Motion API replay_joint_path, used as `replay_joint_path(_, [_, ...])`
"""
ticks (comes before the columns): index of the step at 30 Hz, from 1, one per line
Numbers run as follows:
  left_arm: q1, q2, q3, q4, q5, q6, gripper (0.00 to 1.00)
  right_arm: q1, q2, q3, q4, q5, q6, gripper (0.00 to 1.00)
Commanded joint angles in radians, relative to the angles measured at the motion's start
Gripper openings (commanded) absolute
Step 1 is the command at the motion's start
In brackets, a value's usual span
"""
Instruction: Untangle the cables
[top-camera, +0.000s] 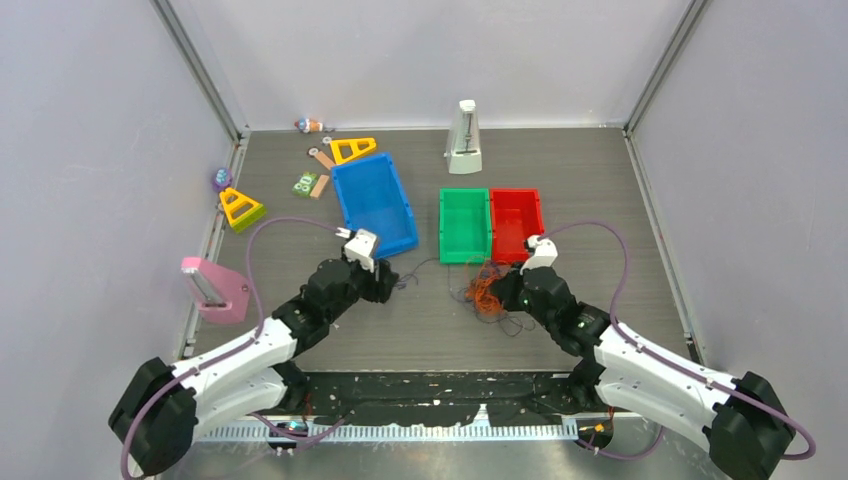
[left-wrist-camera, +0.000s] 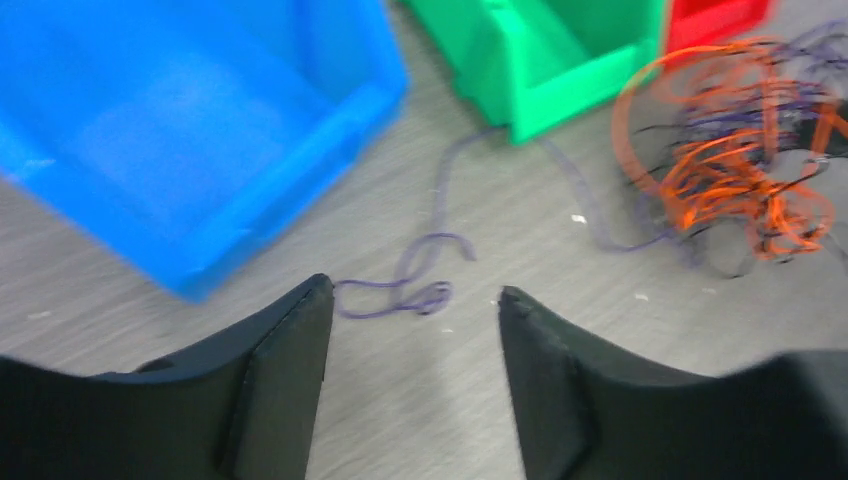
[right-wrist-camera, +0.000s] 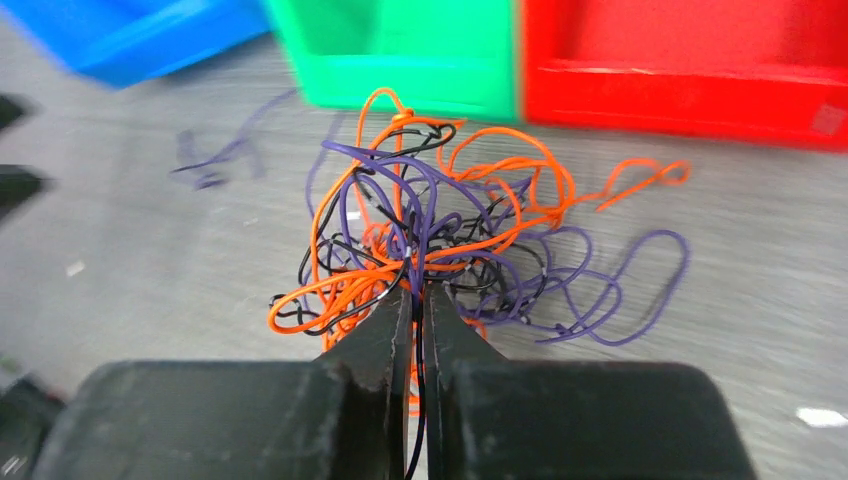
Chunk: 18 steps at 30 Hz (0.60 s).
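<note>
Fingers of left gripper spread wide over loose purple strand, bottom centre of left wrist view; close low on it, pull away slowly. Right wrist view: right gripper pinched on cables mid-frame, best kept as anchor. Top view: cables centre-right before green bin, grey wood-grain table, pale walls

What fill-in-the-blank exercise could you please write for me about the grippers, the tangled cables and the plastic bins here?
1. The right gripper is shut on the tangled bundle of thin orange, purple and black cables, while the left gripper is ____.
2. The green plastic bin stands between the blue plastic bin and the ____ one.
3. The loose thin strand lying before the left gripper is ____ in colour.
Missing words: open; red; purple.
</note>
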Motion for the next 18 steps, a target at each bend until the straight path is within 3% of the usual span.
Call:
replay_joint_path(1, [-0.002,0.077,0.032,0.175,0.369,0.023,0.74,0.002,0.004,0.019,0.264,-0.345,-0.073,0.05])
replay_joint_path(7, [-0.004,0.205,0.060,0.324,0.671,-0.056,0.89,0.003,0.100,0.077,0.324,-0.469,-0.021,0.05])
replay_joint_path(18, [-0.018,0.290,0.091,0.379,0.726,-0.104,0.92,0.026,0.187,0.099,0.379,-0.495,-0.014,0.05])
